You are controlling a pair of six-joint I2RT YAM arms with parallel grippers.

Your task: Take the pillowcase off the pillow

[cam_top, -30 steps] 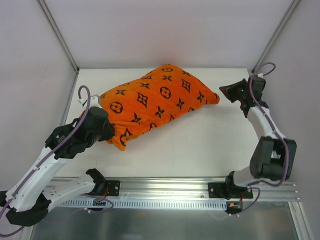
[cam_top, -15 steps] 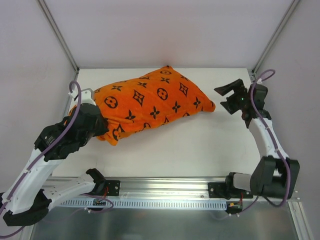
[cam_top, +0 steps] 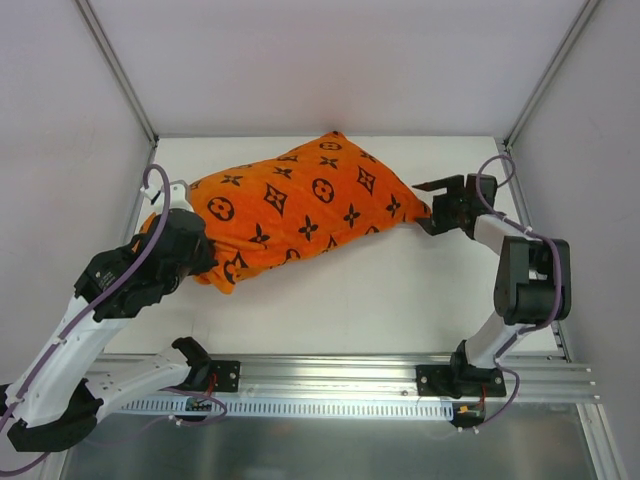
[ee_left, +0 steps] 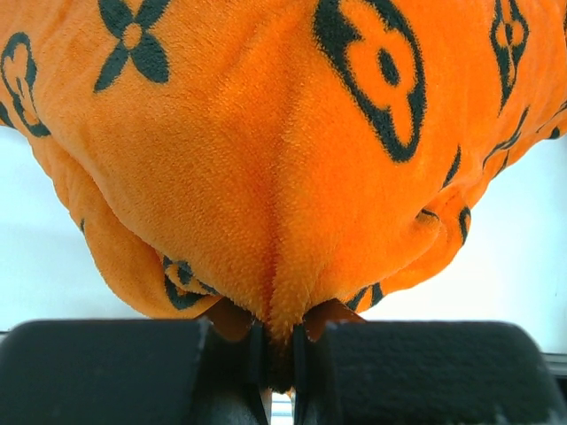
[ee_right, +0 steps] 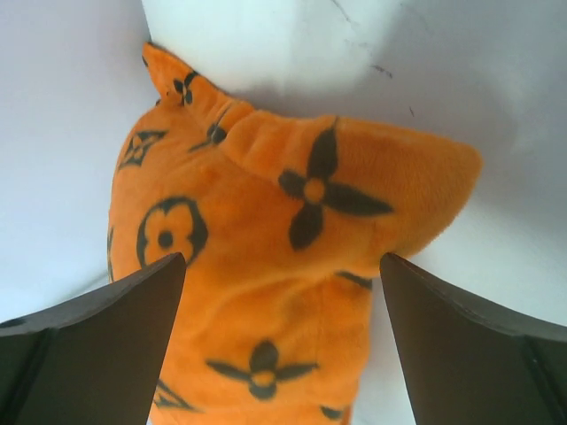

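right gripper [cam_top: 421, 208] has opened and reached the pillowcase [cam_top: 300, 205] corner.

No word, letter, number or brand name can be read anywhere. The only signs are the black marks printed all over the orange pillowcase [cam_top: 300, 210]: a four-petal flower [ee_right: 312, 190], a flower inside a ring [ee_right: 166, 239] and a pointed star inside a diamond [cam_top: 366, 180], repeated across the fabric. None of them forms a legible letter.
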